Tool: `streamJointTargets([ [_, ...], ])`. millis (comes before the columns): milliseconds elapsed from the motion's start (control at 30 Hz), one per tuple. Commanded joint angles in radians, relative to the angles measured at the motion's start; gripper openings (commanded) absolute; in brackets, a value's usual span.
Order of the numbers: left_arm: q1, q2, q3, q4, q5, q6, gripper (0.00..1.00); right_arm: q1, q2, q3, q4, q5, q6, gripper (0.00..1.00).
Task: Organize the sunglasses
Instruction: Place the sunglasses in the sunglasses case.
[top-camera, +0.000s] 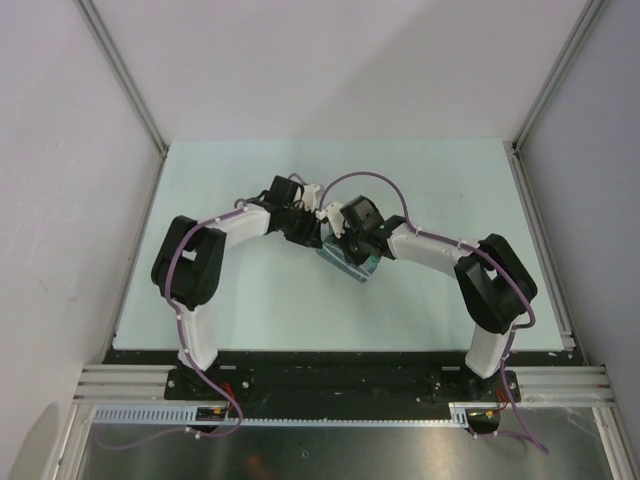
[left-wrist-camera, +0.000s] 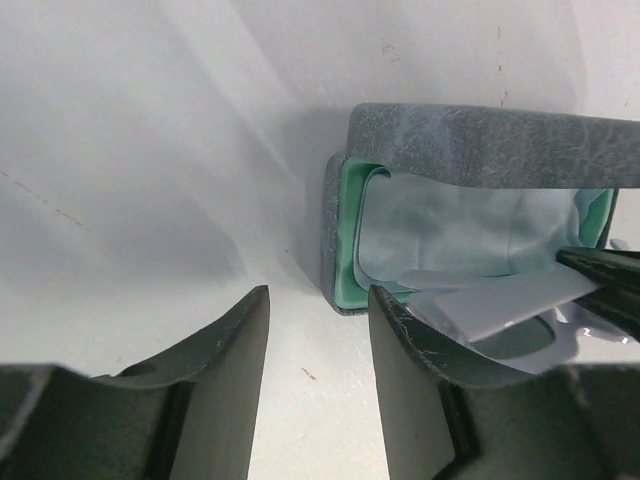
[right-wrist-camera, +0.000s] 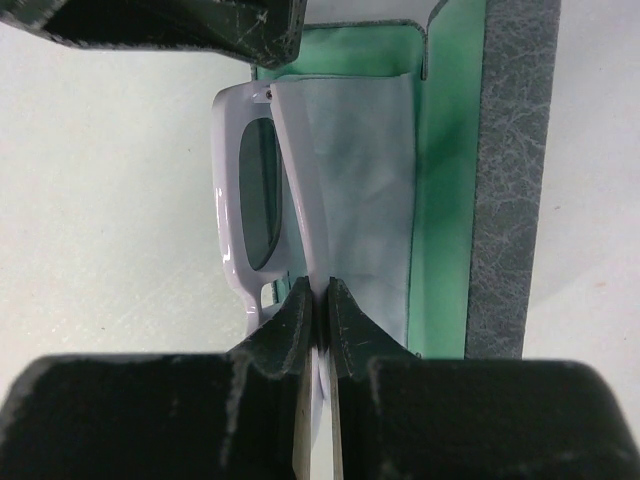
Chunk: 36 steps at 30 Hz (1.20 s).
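Observation:
The sunglasses (right-wrist-camera: 232, 210) have a chunky white frame and dark lenses. They hang at the open edge of the grey felt case (right-wrist-camera: 505, 180), over its green lining. My right gripper (right-wrist-camera: 318, 290) is shut on one thin white arm of the sunglasses. A grey-blue cloth (right-wrist-camera: 360, 170) lies inside the case beside them. In the left wrist view the case (left-wrist-camera: 480, 140) stands open with the cloth (left-wrist-camera: 450, 235) in it and the sunglasses' arm (left-wrist-camera: 510, 300) across its mouth. My left gripper (left-wrist-camera: 318, 300) is open just left of the case, with only bare table between its fingers.
Both arms meet over the middle of the pale table (top-camera: 230, 300), where the case (top-camera: 350, 265) lies. White walls and metal rails (top-camera: 120, 75) enclose the table on three sides. A right finger (left-wrist-camera: 600, 275) reaches into the left wrist view.

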Motion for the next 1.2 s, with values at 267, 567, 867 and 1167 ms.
streamJointTargets([
  [267,0.065,-0.132,-0.007,0.009,-0.014,-0.013,0.5,0.007,0.026,0.075,0.032,0.018,-0.025,0.0],
  [567,0.082,-0.12,-0.007,0.015,-0.068,-0.057,0.49,0.004,0.073,0.096,0.024,0.0,-0.016,0.0],
  [867,0.111,-0.109,-0.005,0.019,-0.108,-0.105,0.48,0.005,0.089,0.096,0.004,-0.005,-0.013,0.0],
  [1167,0.114,-0.107,0.001,0.019,-0.091,-0.111,0.47,0.002,0.118,0.096,-0.036,-0.082,0.021,0.01],
])
